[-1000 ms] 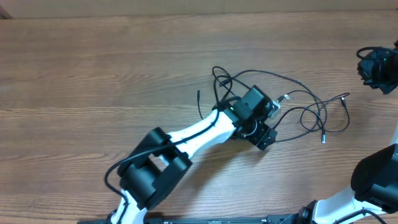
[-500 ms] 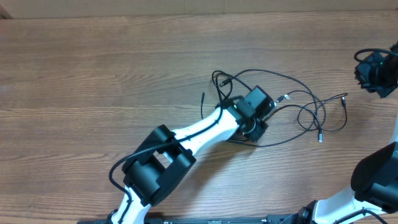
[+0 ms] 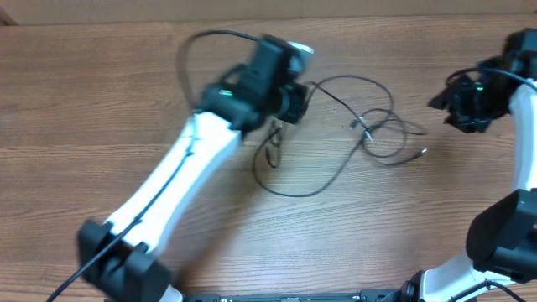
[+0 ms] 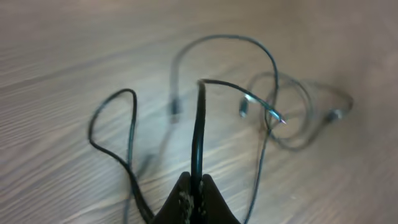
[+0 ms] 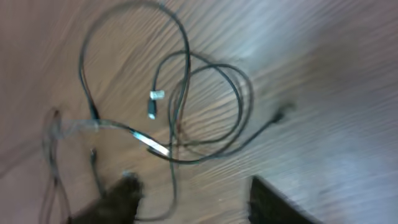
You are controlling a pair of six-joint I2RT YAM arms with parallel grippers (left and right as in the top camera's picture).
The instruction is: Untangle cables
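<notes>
Wood-grain table [image 3: 84, 109], matte brown, carries your cables [image 3: 369, 127]: thin black cords lying in loose overlapping loops right of centre, some plug tips silvery. Your left gripper [image 4: 193, 198] is clenched on one strand, which runs straight out from its jaws, then curves toward the tangle. Your right gripper [image 5: 193, 190] stands parted near the loops, holding nothing.

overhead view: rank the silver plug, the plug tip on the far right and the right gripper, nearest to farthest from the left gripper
From the left gripper:
1. silver plug, mid-table, to its right.
2. plug tip, further right and lower in the picture.
3. right gripper, far right.
</notes>
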